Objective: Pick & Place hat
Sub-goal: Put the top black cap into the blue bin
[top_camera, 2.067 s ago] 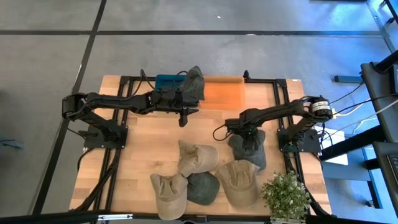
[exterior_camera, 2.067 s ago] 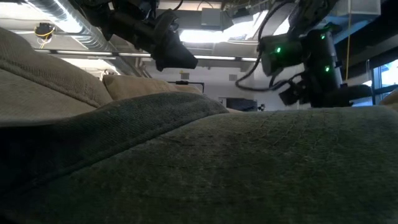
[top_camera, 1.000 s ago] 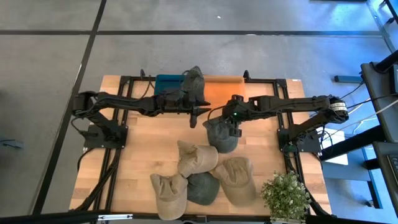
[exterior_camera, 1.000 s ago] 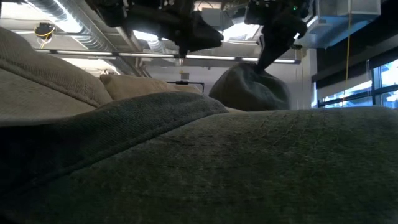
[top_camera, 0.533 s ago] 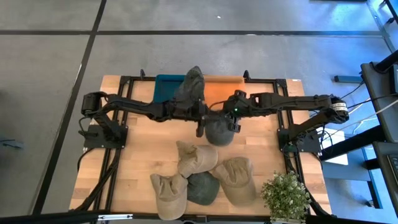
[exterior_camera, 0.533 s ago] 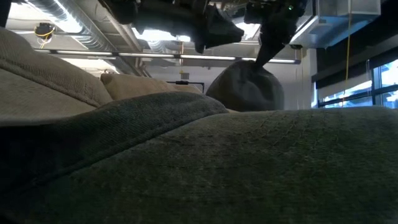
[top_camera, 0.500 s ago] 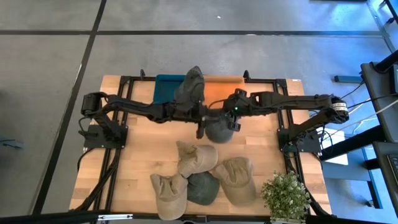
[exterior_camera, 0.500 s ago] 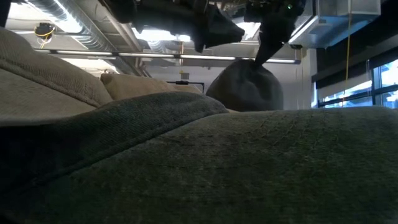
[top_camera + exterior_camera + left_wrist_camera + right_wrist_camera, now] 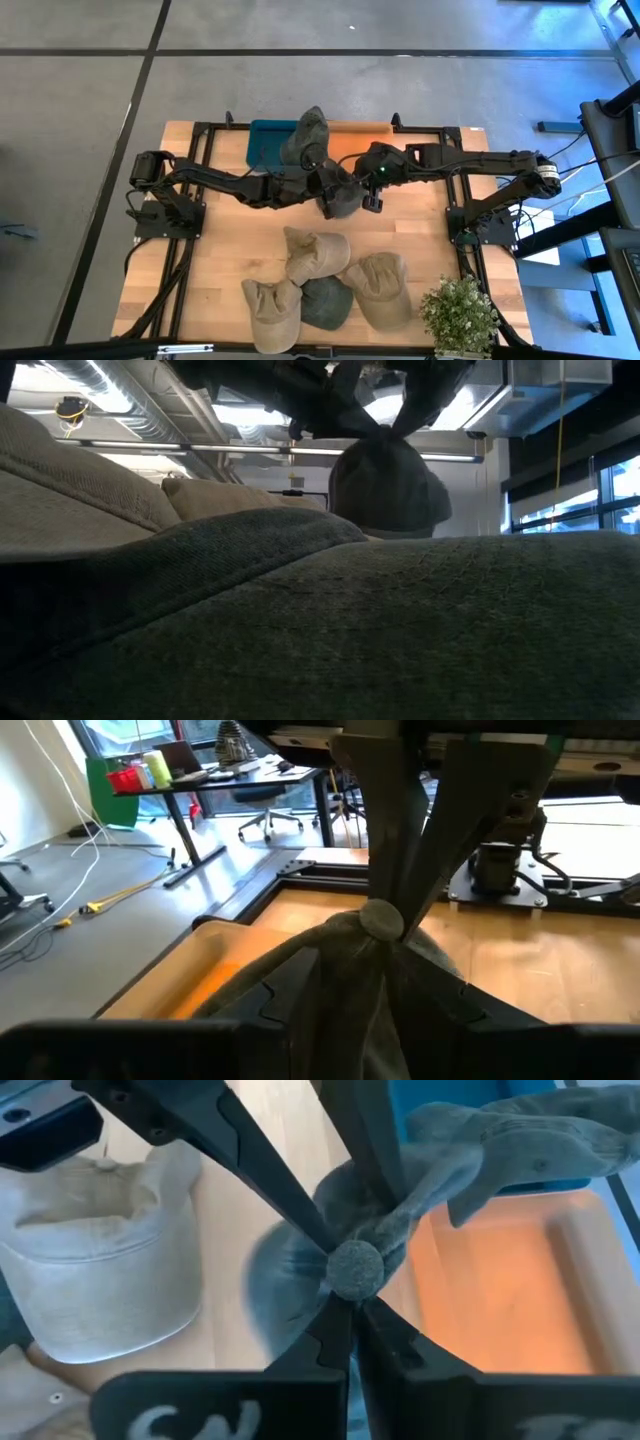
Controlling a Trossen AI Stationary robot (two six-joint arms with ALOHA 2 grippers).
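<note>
From above, you see both arms meeting over the middle of the worktop point(image 9: 225, 250). The right claw point(image 9: 372, 196) is clamped on the crown of a grey hat point(image 9: 342, 196) that hangs beneath it, just near of the orange tray point(image 9: 352, 144). The left claw point(image 9: 322, 203) sits on the hat's left side, touching it. A second grey hat point(image 9: 305, 135) is draped over the blue tray point(image 9: 264, 142) at the far edge. Four more hats point(image 9: 318, 252) lie bunched at the near edge, beside a potted plant point(image 9: 460, 314).

From table height, the grey hat point(image 9: 388, 488) hangs clear of the surface, with both arms reaching it from above; cloth close to the lens fills the lower half.

In the left wrist view, your left claw point(image 9: 365, 982) has its fingers apart, one on either side of the hat's top button, while the right arm's fingers pinch that button from above.

In the right wrist view, the right claw point(image 9: 352, 1302) is closed on the hat point(image 9: 290, 1270) just at the button, and the left arm's fingers straddle it from the opposite side.
</note>
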